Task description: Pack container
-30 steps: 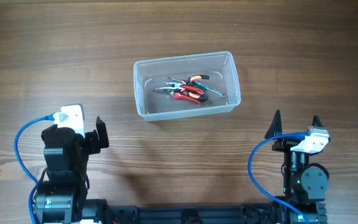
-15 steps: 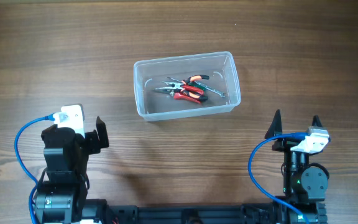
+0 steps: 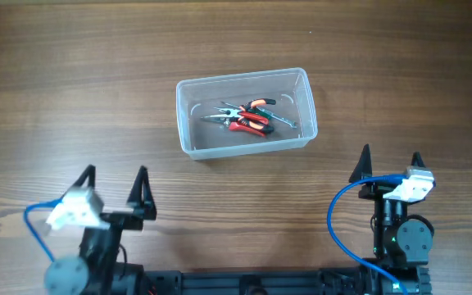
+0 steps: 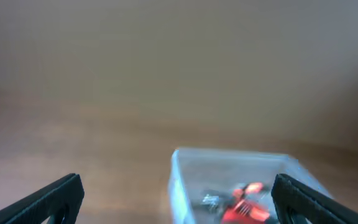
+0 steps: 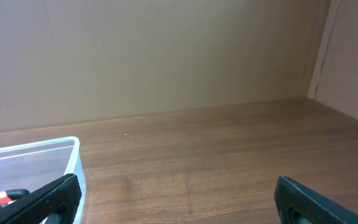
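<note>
The clear plastic container (image 3: 188, 123) sits at the table's middle and holds red-handled pliers (image 3: 249, 120) and other small metal tools. It shows blurred in the left wrist view (image 4: 178, 180) and at the left edge of the right wrist view (image 5: 73, 152). My left gripper (image 3: 115, 182) is open and empty, near the front edge, left of the container. My right gripper (image 3: 390, 159) is open and empty, near the front edge, right of the container. Both grippers stand apart from the container.
The wooden table (image 3: 400, 65) spreads around the container. A beige wall (image 5: 166, 56) rises behind the table's far edge. Blue cables (image 3: 338, 215) loop at each arm's base.
The left arm has swung back towards the front edge and its fingers now point forwards and spread open. The right arm and the container have not moved.
</note>
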{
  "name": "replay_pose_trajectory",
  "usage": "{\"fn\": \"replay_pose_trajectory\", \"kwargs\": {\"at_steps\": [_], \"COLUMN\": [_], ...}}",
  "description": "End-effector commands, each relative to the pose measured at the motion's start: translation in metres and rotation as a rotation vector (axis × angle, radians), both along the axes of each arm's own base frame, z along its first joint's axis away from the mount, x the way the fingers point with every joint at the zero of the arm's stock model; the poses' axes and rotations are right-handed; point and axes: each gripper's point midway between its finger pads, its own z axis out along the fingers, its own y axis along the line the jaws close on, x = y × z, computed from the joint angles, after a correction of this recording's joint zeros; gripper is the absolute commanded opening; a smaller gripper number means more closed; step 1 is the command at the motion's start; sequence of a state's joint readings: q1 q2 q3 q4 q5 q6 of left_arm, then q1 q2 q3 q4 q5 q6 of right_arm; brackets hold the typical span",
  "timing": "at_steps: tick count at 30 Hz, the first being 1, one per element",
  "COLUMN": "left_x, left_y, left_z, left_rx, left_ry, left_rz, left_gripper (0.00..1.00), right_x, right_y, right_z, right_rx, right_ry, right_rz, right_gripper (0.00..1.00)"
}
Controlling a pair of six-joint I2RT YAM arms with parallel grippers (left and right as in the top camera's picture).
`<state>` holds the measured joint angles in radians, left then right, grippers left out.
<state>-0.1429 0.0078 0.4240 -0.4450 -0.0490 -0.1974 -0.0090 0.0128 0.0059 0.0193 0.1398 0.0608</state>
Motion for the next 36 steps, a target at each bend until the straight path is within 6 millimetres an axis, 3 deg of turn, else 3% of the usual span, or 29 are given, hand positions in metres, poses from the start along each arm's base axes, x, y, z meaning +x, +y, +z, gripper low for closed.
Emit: {"fn": "replay_pose_trajectory", "kwargs": {"at_steps": [1,5,11,21,27,36], "left_x": [0.028,0.044,0.045,0.037,0.039,0.039], "left_y": [0.013,0.019,0.004,-0.037,-0.029,-0.032], "left_z": [-0.04,-0.067,-0.106,-0.098,-0.099,-0.099], "left_rx": [-0.012,-0.028,0.032,0.261,0.283,0.276], "left_ry": [-0.017,-0.099,0.043,-0.039,-0.037,-0.035], "left_rz": [0.1,0.131,0.017,-0.231,-0.197,-0.201], "left_gripper": [1.0,1.0,1.0,1.0,1.0,1.0], "right_x": [-0.001,-0.001,-0.001,-0.001,-0.001,-0.001], "right_y": [-0.002,-0.002,-0.002,-0.002,-0.002,-0.002], "right_z": [0.003,0.003,0.003,0.003,0.003,0.003], "right_rx": [0.02,0.021,0.021,0.02,0.02,0.021], "right_ry": [-0.016,-0.017,-0.017,-0.016,-0.017,-0.017], "right_rz": [-0.014,-0.014,-0.014,-0.014,-0.015,-0.014], "right_gripper": [1.0,1.0,1.0,1.0,1.0,1.0]}}
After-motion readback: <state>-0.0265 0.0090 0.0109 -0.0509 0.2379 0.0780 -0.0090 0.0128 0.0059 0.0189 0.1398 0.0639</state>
